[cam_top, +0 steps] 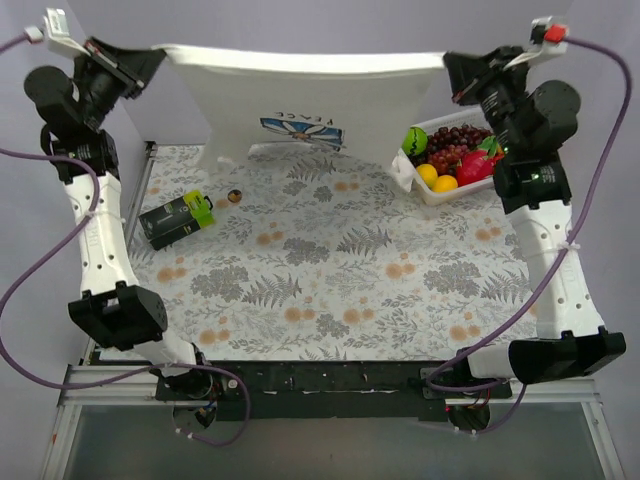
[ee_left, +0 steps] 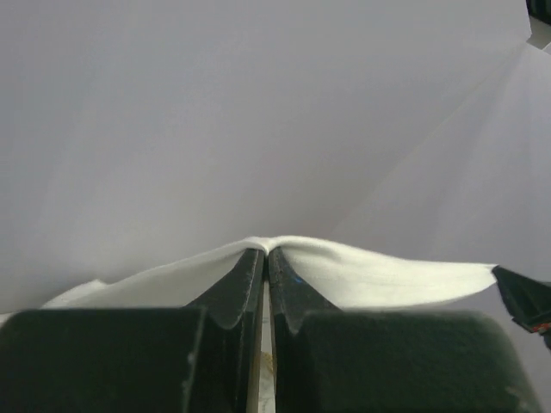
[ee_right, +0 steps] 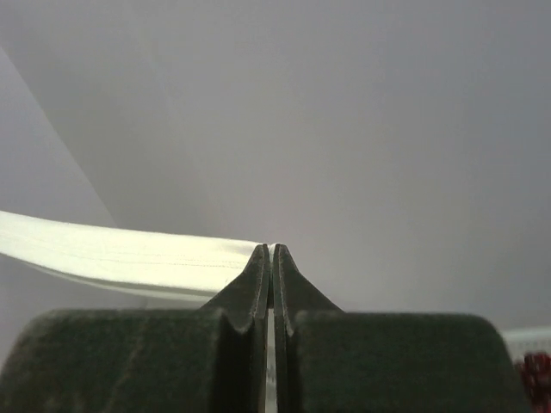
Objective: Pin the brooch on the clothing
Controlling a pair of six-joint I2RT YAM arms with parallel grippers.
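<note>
One shirt (cam_top: 310, 90) hangs between two arms, the left gripper (ee_left: 265, 251) and right gripper (ee_right: 271, 249) both clenched on it; one brooch (cam_top: 235, 195) lies on the table (cam_top: 330, 270).

The clothing (cam_top: 300, 90), a white tee w/ a blue square print (cam_top: 301, 129) low on the side facing the top cam, hangs spread in the air over the far edge of the worktop (cam_top: 330, 270). Its upper edge is pulled taut btwn the left end effector (cam_top: 150, 55) and the right end effector (cam_top: 455, 65), each pinched tight on a corner of fabric; the print looks upside down, tho it's too small to be sure. The brooch (cam_top: 234, 196), a tiny round dark disc, lies flat on the worktop just in front of the tee's lower-left corner, apart from it and from both end effectors.
</note>
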